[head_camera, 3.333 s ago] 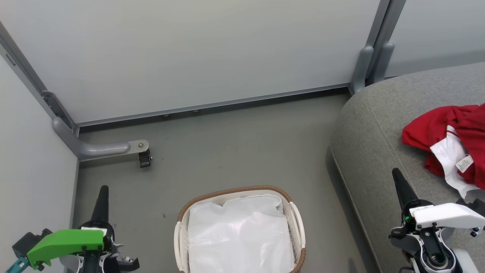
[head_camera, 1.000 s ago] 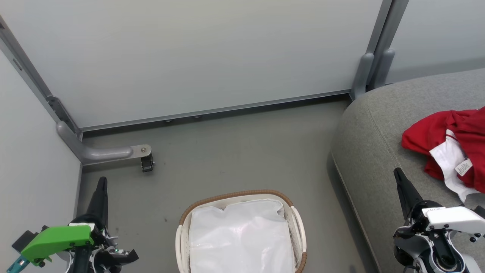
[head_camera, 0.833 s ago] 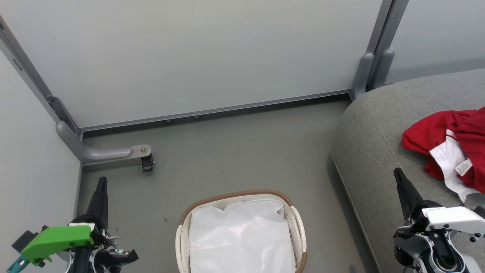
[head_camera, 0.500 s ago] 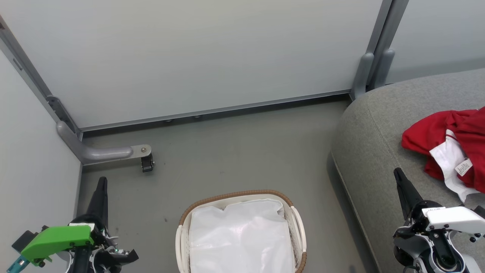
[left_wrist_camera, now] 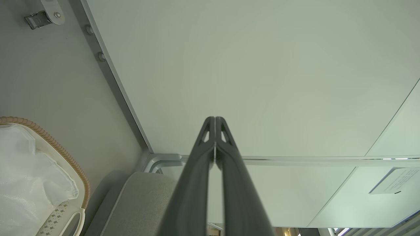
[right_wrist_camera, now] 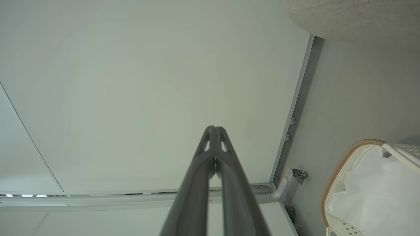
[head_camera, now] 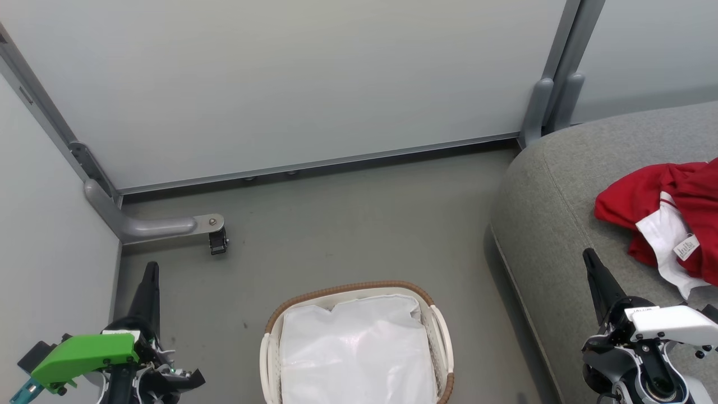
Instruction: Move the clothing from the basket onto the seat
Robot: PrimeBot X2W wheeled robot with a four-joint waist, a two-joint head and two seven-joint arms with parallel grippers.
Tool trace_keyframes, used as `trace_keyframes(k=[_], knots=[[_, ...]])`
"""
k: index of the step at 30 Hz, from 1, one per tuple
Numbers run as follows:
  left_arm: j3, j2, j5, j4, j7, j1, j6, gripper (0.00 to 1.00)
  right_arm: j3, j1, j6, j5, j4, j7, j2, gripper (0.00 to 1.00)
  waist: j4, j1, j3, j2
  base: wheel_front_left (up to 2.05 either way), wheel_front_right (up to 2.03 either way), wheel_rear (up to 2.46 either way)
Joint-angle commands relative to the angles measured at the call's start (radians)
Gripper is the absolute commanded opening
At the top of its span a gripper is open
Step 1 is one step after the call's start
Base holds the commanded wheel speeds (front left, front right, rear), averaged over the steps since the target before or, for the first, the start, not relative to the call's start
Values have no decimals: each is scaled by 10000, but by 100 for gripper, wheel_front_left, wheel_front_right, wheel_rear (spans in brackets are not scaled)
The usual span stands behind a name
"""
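The red clothing (head_camera: pixel 670 205) with white panels lies crumpled on the grey seat (head_camera: pixel 566 207) at the right edge of the head view. The white basket (head_camera: pixel 443 331) with its brown woven rim stands on the floor at the bottom centre, holding a plain white liner (head_camera: pixel 356 350); the basket (left_wrist_camera: pixel 69 164) and the basket (right_wrist_camera: pixel 338 167) also appear in the wrist views. My left gripper (head_camera: pixel 150 269) is shut and holds nothing, left of the basket. My right gripper (head_camera: pixel 589 257) is shut and holds nothing, above the seat's front part, left of the clothing. The left gripper (left_wrist_camera: pixel 215 118) and right gripper (right_wrist_camera: pixel 214 127) point at pale panels.
Pale partition walls (head_camera: pixel 291 84) close the back and left. A grey bracket with a small caster (head_camera: pixel 216 240) juts onto the floor at the left. A grey post (head_camera: pixel 552 98) stands at the seat's far corner. Grey floor (head_camera: pixel 348 224) lies between basket and wall.
Over the last second nothing has moved. Since the oldest frame the camera has shifted slightly, so everything sits a little lower in the picture.
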Motion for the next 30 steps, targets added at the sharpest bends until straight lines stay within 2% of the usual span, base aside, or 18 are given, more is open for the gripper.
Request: trace_keyframes(k=[1,30], knots=[[21,66,-35,-15,34,-120,-50,0,-12,112,0,33,-34,16,-59,0,0,0,0,0,0,0,0],[20,66,-35,-15,33,-120,-50,0,-12,113,0,34,-34,14,-59,0,0,0,0,0,0,0,0]])
